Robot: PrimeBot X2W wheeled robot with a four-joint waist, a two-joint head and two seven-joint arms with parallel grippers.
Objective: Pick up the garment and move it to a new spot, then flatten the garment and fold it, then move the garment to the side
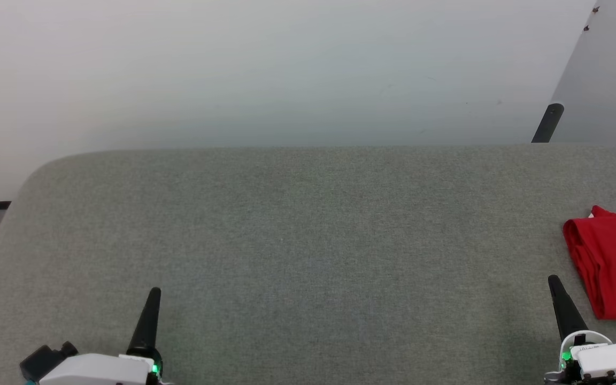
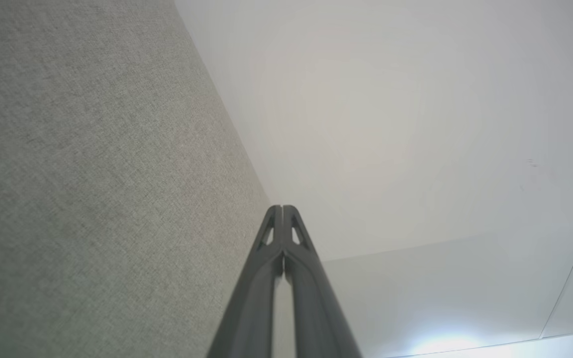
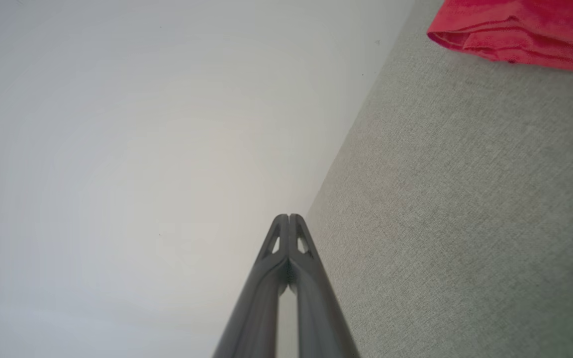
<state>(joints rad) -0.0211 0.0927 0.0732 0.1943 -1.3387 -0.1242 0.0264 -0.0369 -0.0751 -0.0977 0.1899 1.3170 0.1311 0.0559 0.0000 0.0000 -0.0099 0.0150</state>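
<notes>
Your left claw (image 1: 153, 295) is clenched on nothing, fingers pressed together and pointing forward over the near-left part of the pad (image 1: 308, 230). Your right claw (image 1: 554, 282) is clenched and empty too, near the pad's right end. The shirt (image 1: 615, 256) lies just beside it, apart from the tips.

The shirt sits as a folded red bundle at the pad's far right, partly cut off by the edge of the head view. Its rounded, doubled edge faces the middle of the pad.

Expect it to be light, soft and limp, with no stiffness to help you. If you pinch only the top layer, the fold will likely peel open and the rest will trail. The better hold looks like that thick doubled edge, taken deep enough to trap every layer. The pad's woven cloth probably drags on fabric, so lifting should rumple it less than sliding.
</notes>
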